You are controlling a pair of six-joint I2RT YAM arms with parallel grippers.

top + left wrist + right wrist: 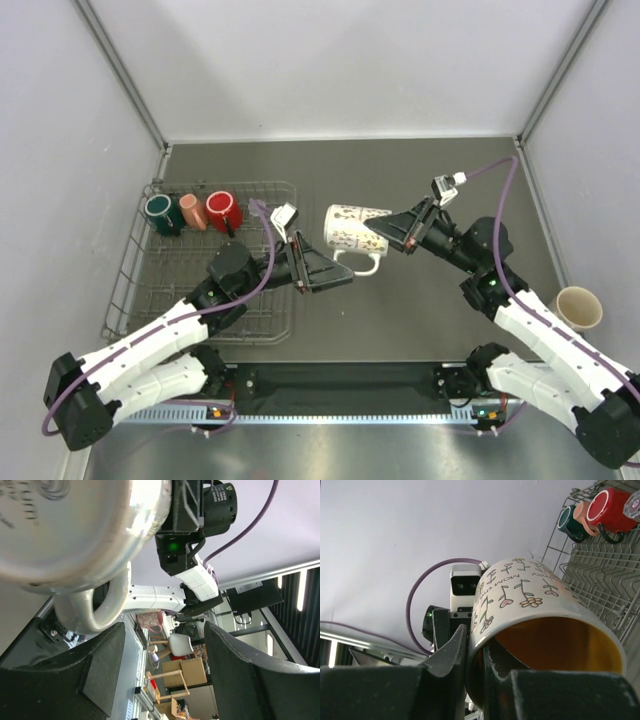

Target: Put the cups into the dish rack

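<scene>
A white cup (352,228) printed with flowers, orange inside, hangs on its side above the table, right of the dish rack (128,292). My right gripper (386,232) is shut on its rim, one finger (454,652) outside the wall and one inside the cup (535,605). My left gripper (334,277) is open just below the cup's handle (95,611); nothing lies between the left gripper's fingers (165,630). A dark green cup (160,212), a pink cup (190,210) and a red cup (223,210) stand along the rack's far edge.
A tan handleless cup (578,307) stands on the table at the far right, beside my right arm. The rack's wire floor (600,575) shows behind the held cup in the right wrist view. Grey walls close in the table on three sides.
</scene>
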